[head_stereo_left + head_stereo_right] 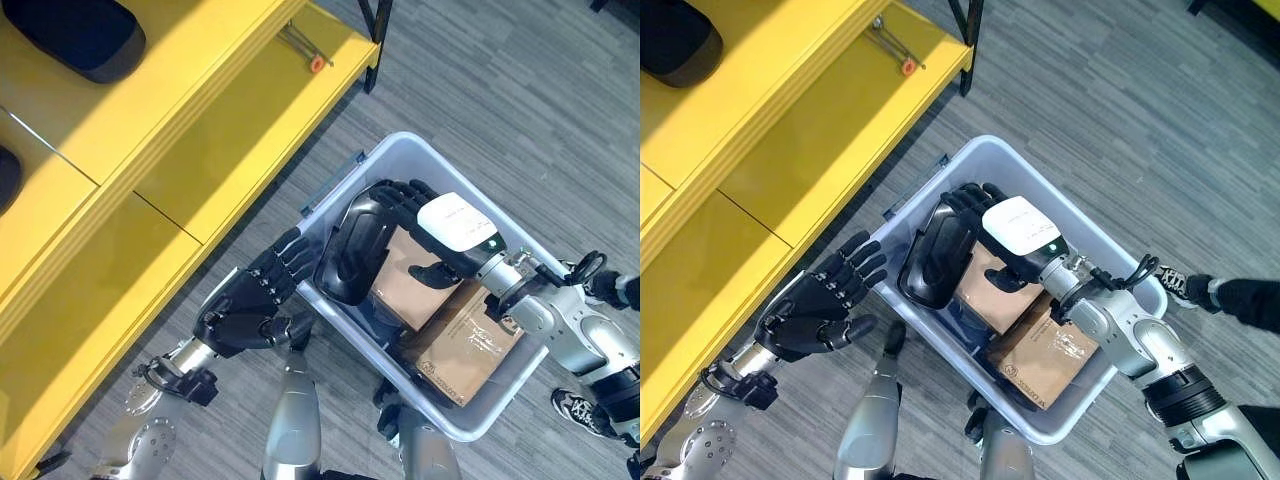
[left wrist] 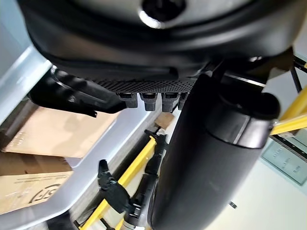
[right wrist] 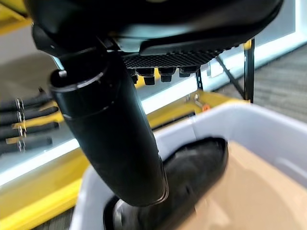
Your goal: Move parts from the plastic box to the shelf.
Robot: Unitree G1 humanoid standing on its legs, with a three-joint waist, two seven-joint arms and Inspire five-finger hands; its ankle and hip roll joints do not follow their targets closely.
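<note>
A black part (image 1: 355,250), smooth, rounded and elongated like a moulded shell, stands tilted against the near-left wall inside the box (image 1: 400,155). The right hand (image 1: 400,205) lies over its upper end, fingers spread across the top of the part; whether they grip it or only rest there I cannot tell. The wrist behind the hand carries a white cover (image 1: 455,222) with a small green light.

The left hand (image 1: 820,300) hangs outside the box, just beside its left wall, between the box and the shelf (image 1: 790,150). Its fingers are spread and nearly straight, holding nothing.

The box is pale grey-white plastic, rectangular with rounded corners and a thick rim, standing on grey striped carpet (image 1: 520,90). Beside the part, under the right forearm, lie two brown cardboard cartons (image 1: 460,345), flat-faced and matte; the nearer one bears dark print too small to read.

The shelf is bright yellow, glossy, with flat boards divided by thin seams and a black upright post (image 1: 378,30) at its far corner. On the upper board sits another dark rounded part (image 1: 85,35). Near the far end of the lower board lies a thin metal tool (image 1: 305,50) with an orange tip.
</note>
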